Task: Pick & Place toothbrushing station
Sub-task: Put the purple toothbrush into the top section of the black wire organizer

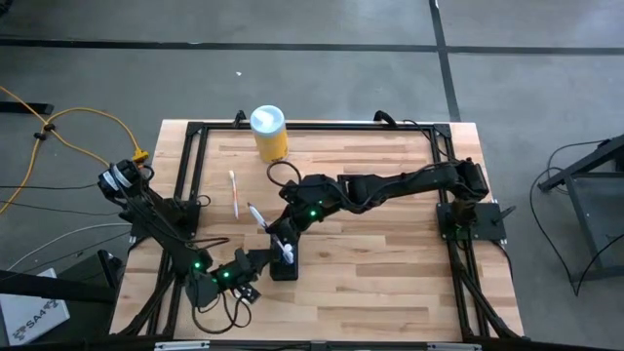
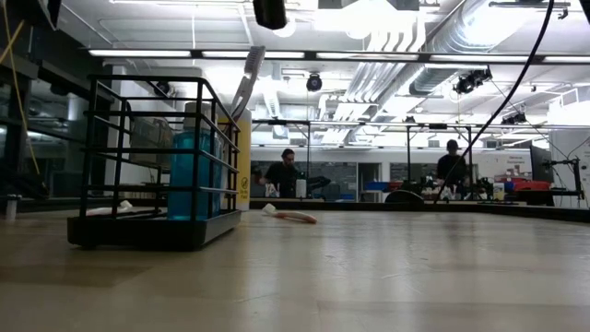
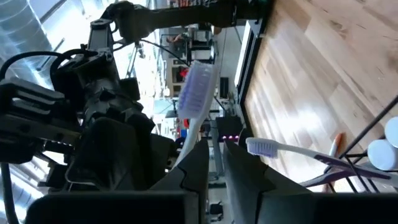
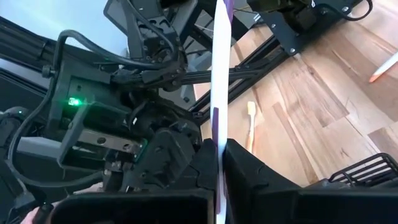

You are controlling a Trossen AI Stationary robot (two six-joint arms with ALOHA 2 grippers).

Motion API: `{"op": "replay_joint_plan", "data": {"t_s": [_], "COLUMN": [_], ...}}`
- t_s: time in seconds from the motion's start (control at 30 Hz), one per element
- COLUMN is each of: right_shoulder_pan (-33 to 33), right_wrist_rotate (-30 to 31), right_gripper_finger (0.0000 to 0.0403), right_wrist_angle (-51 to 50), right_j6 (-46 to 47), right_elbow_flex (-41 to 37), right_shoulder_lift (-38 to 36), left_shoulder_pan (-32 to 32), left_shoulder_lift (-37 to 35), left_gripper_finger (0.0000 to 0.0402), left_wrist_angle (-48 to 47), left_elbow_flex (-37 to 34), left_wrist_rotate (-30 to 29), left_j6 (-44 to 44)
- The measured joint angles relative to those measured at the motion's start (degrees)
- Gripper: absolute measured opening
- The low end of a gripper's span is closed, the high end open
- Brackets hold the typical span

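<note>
1. Toothbrushing station (image 2: pixel 138 232) stands near-left of centre on the desk (image 1: pixel 390 263), a black wire rack.
2. Right gripper (image 4: pixel 219 152): fingers clamped on a white toothbrush (image 4: pixel 219 74), held slanted above the rack.
3. Left gripper (image 3: pixel 217 149) sits just beside the station, fingers nearly together; I cannot tell what they hold.
4. Step, as I judge it: loading the brush. Next: close the left gripper on it, then release the right.

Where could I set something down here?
Bare wood: the stretch right of the black holder, below the right arm in the high view. Crowded: around the holder, where the left gripper and right gripper meet, and up past the toothbrushes to the yellow canister.
</note>
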Motion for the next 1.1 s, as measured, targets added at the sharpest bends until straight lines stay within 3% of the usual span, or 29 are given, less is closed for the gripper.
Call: {"op": "replay_joint_plan", "data": {"t_s": [0.3,0.8,1.1], "right_shoulder_pan": [0.8,1.1,1.1], "right_wrist_rotate": [-0.1,0.3,0.2], "right_gripper_finger": [0.0004,0.0004,0.0004], "right_wrist_angle": [0.0,0.1,0.2], "right_j6": [0.0,0.0,0.0], "right_elbow_flex": [0.0,0.0,0.0], "right_shoulder_lift": [0.0,-0.1,-0.2], "left_shoulder_pan": [0.0,0.0,0.0], "left_shoulder_lift": [0.0,0.0,0.0], "left_gripper_finger": [0.0066,0.0067,0.0067], "left_wrist_angle": [0.6,4.7,8.4], "left_elbow_flex": [0.0,0.0,0.0], "left_wrist_rotate": [-0.1,0.3,3.7], "left_j6": [2.3,9.7,14.3]}}
